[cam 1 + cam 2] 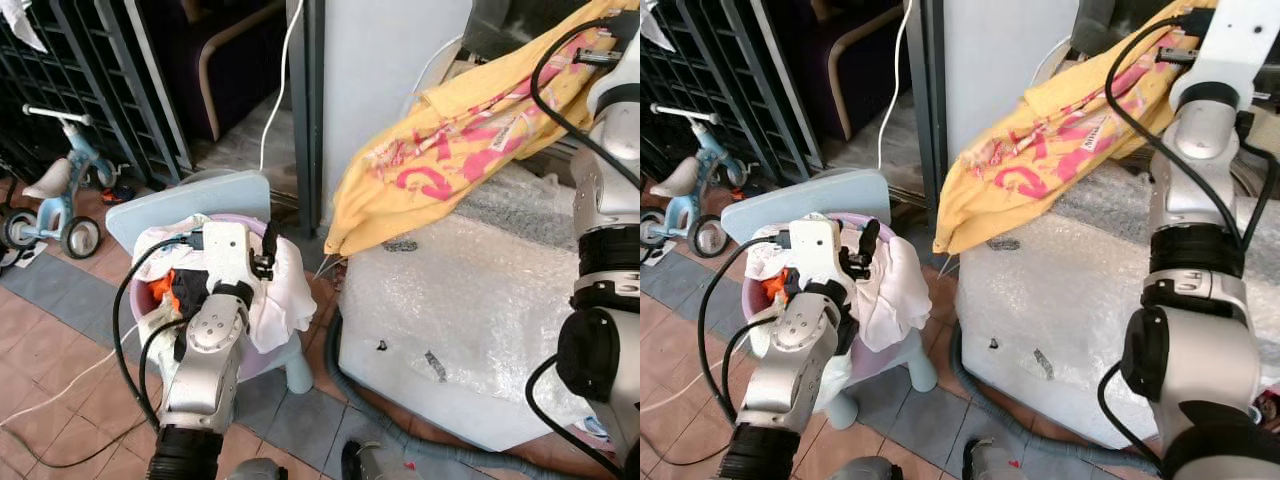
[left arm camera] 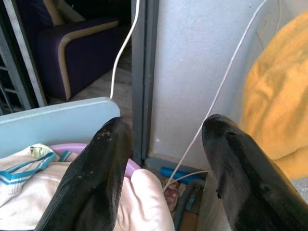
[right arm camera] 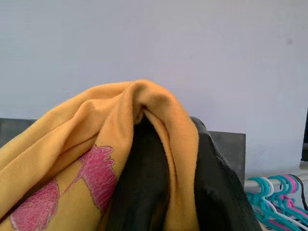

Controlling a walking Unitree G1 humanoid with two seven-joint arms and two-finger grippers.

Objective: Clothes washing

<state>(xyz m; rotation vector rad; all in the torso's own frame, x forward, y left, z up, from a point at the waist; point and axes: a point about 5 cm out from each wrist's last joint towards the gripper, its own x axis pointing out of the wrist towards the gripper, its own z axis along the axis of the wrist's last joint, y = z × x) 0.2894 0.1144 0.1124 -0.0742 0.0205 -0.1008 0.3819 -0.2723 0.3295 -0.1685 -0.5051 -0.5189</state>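
A yellow garment with pink print (image 1: 455, 140) hangs stretched from the upper right down across the white washing machine (image 1: 470, 320). My right gripper (image 3: 166, 159) is shut on the yellow garment's top, its black fingers (image 3: 216, 192) wrapped in the cloth. A lilac laundry basket (image 1: 880, 355) full of white and orange clothes (image 1: 890, 285) sits on a pale blue child's chair (image 1: 180, 200). Over that basket my left gripper (image 2: 163, 159) hovers open, with nothing between its fingers (image 2: 91, 183).
A child's tricycle (image 1: 55, 195) stands at the left by a dark metal grille (image 1: 80, 70). A grey hose (image 1: 400, 430) runs along the tiled floor under the machine. White cable (image 1: 275, 85) hangs by the door frame. Turquoise hangers (image 3: 274, 197) lie nearby.
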